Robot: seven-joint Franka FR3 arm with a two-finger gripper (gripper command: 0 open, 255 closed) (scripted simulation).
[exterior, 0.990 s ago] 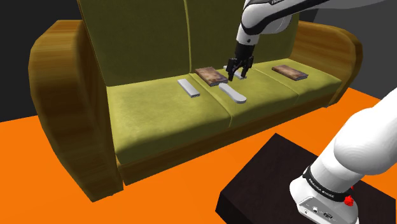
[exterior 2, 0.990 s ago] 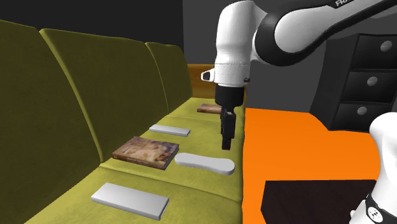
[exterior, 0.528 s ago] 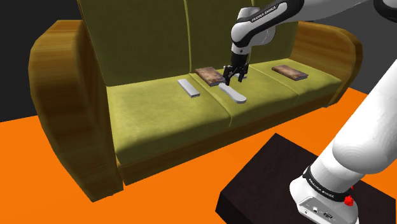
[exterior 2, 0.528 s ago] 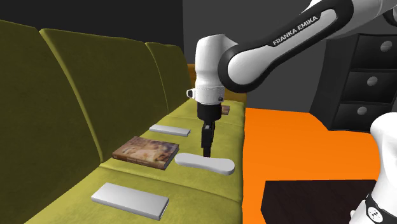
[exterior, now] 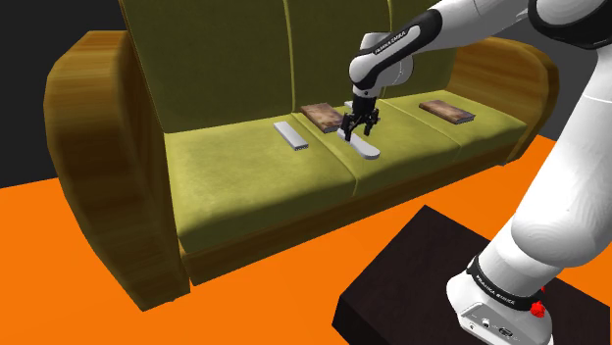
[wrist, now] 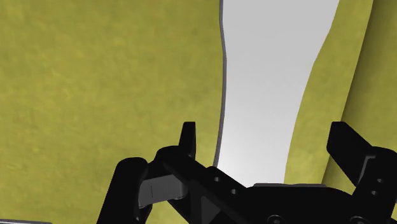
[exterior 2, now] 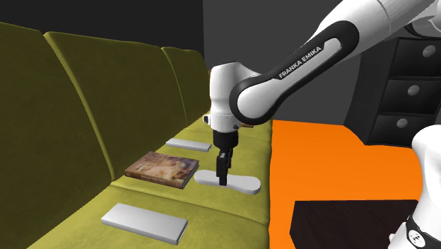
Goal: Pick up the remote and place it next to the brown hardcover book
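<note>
Mid-frame in the shoulder view, on the olive sofa [exterior: 245,186], a brown book [exterior: 325,116] lay just beside the pale, elongated remote [exterior: 361,146], a grey slab [exterior: 290,135] further left; the hand [exterior: 355,129] straddled the remote, fingers apart.

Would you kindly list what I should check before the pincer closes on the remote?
1. Black pincer open: ok.
2. Fingers straddle the long white remote: ok.
3. Pincer at the remote's height on the olive sofa seat: ok.
4. Remote clasped: not ok, gaps on both sides.
5. Which book is meant: cannot tell; a brown patterned book lies beside the remote, a second brown book farther off.
</note>
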